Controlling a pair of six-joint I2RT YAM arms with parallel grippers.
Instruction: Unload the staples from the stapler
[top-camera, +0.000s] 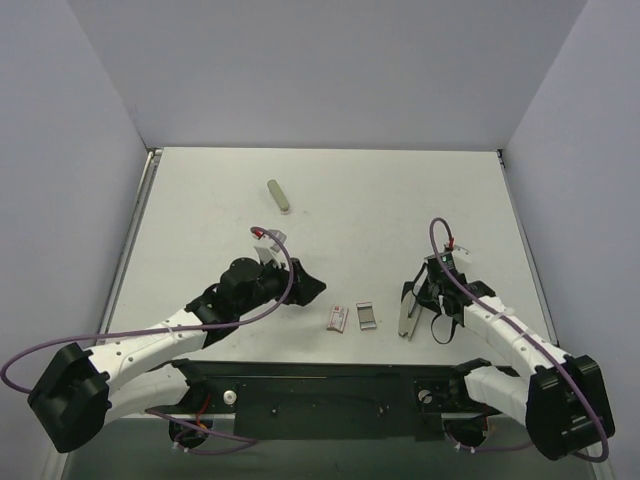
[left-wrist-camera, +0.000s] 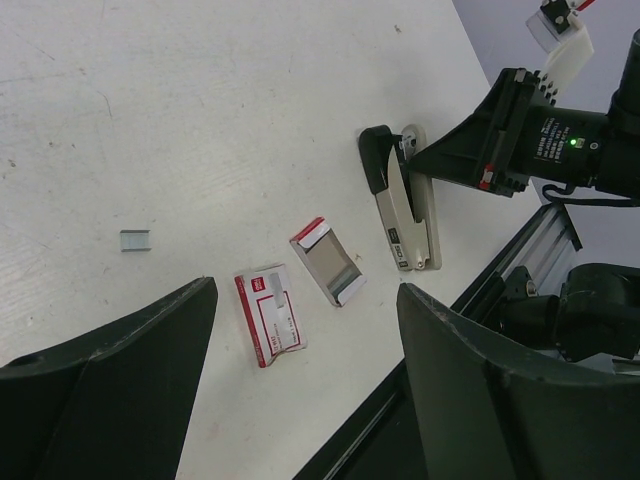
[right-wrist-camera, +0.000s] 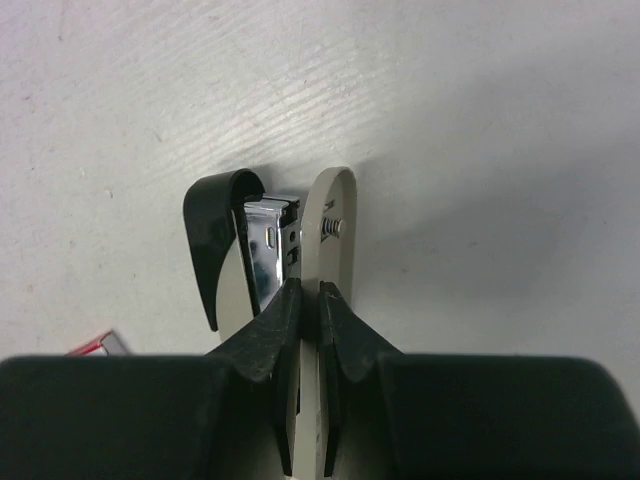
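the stapler lay on its side at the near right of the table: curved black cap, silvery channel, pale beige plate. the right gripper pinched that plate, fingers narrow. the left gripper hung wide open, apart from it.

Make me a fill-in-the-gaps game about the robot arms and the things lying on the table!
1. The right tool is shut on the ____.
2. The left tool is ____ and holds nothing.
3. Between the two tools lie ____ small boxes with red trim.
Missing words: stapler; open; two.
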